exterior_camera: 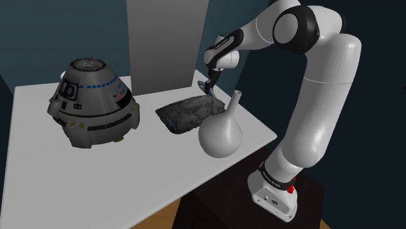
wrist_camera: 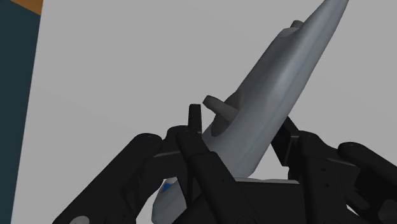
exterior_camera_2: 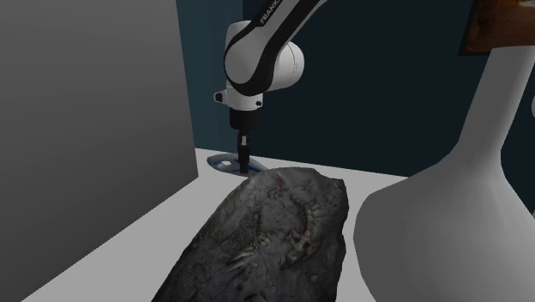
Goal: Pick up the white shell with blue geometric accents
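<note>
The shell (wrist_camera: 273,83) is a pale grey, elongated piece with a small blue patch near its base, and it lies tilted between my fingers. My gripper (wrist_camera: 242,122) is shut on it, one black finger (wrist_camera: 194,118) pressing each side. In the shoulder view the gripper (exterior_camera: 209,90) points down at the far edge of the white table (exterior_camera: 52,169), with the shell (exterior_camera: 202,88) at its tips. In the second exterior view the shell (exterior_camera_2: 225,162) sits low at the table surface beside the gripper (exterior_camera_2: 244,165); whether it still touches the table I cannot tell.
A dark rock slab (exterior_camera: 189,114) (exterior_camera_2: 274,236) lies just in front of the gripper. A grey round flask (exterior_camera: 221,133) (exterior_camera_2: 454,197) stands near the table's right corner, and a large grey capsule (exterior_camera: 94,101) at the left. A grey panel (exterior_camera: 168,45) rises behind the table.
</note>
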